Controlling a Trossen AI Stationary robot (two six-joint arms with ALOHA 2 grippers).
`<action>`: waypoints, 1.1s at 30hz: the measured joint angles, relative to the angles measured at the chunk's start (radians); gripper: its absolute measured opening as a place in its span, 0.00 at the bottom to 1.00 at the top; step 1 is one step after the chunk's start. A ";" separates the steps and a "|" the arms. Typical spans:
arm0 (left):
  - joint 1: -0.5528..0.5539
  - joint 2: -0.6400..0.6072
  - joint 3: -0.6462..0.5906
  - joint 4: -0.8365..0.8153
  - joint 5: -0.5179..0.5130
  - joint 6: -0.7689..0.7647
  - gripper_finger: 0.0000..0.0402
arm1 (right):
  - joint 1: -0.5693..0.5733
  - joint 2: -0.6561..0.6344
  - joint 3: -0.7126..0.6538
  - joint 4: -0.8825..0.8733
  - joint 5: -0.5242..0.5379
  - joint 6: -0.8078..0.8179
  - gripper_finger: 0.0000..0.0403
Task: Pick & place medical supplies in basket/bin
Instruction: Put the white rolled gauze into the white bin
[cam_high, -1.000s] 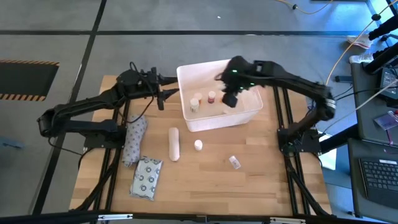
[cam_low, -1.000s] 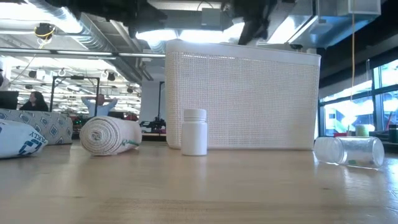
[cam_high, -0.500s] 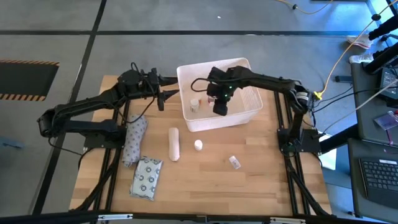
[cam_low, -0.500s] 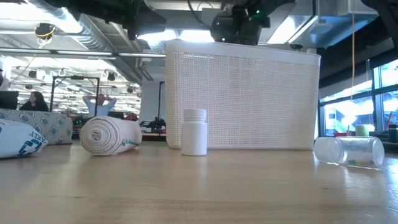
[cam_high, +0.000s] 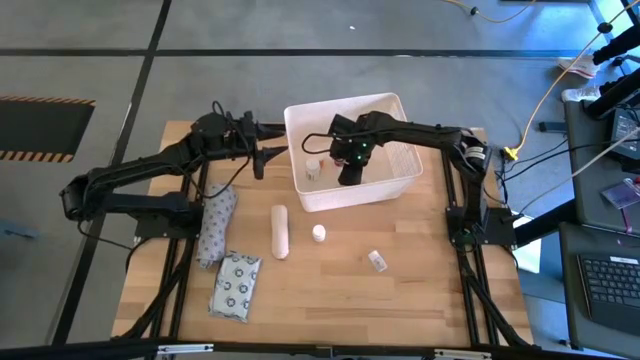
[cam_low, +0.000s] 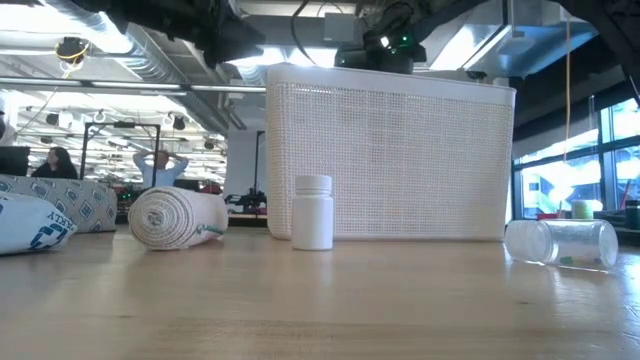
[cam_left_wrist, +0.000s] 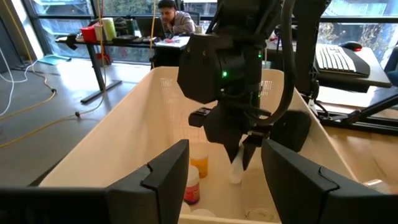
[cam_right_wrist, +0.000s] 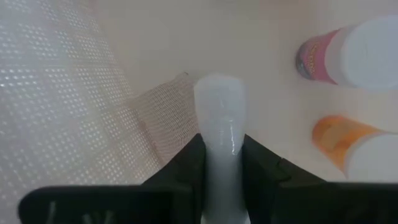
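Observation:
My right gripper (cam_high: 348, 174) reaches down into the white bin (cam_high: 398, 103), shut on a small white tube (cam_right_wrist: 219, 118). Beside it on the bin's floor stand a white-capped bottle (cam_right_wrist: 351, 53) with a pink label and a white-capped orange bottle (cam_right_wrist: 354, 149). My left gripper (cam_high: 266, 153) hovers open just outside the bin's left rim, pointing level into it and touching nothing. On the table in front of the bin lie a white roll (cam_high: 280, 231), a white bottle (cam_high: 318, 233), a small clear tube (cam_high: 377, 260) and a ring-patterned packet (cam_high: 236, 287). My right gripper pinches the small white tube's upper part (cam_right_wrist: 217, 163) between its two fingers, coming from above and pointing steeply down. The tube runs along the fingers and sticks out below their tips (cam_left_wrist: 236, 172). Whether its lower end touches the bin's floor, I cannot tell.
A second patterned packet (cam_high: 216, 225) lies at the table's left beside the left arm. The bin's tall perforated wall (cam_low: 390, 160) stands behind the white bottle (cam_low: 313, 211) and the roll (cam_low: 175, 217). People sit in the room beyond the table.
My right gripper has come down into the bin and toward its left side, tipping to point steeply down, with the tube still between its fingers. The left arm has kept still.

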 joint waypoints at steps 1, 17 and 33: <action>0.000 0.000 0.000 -0.006 0.000 0.000 0.48 | 0.000 0.000 0.000 0.000 0.000 0.000 0.20; 0.000 0.000 0.000 -0.036 0.000 0.025 0.48 | 0.000 0.000 0.000 -0.019 -0.003 -0.027 0.20; 0.000 0.000 0.000 -0.036 0.000 0.025 0.48 | 0.000 0.000 0.000 -0.029 -0.004 -0.026 0.40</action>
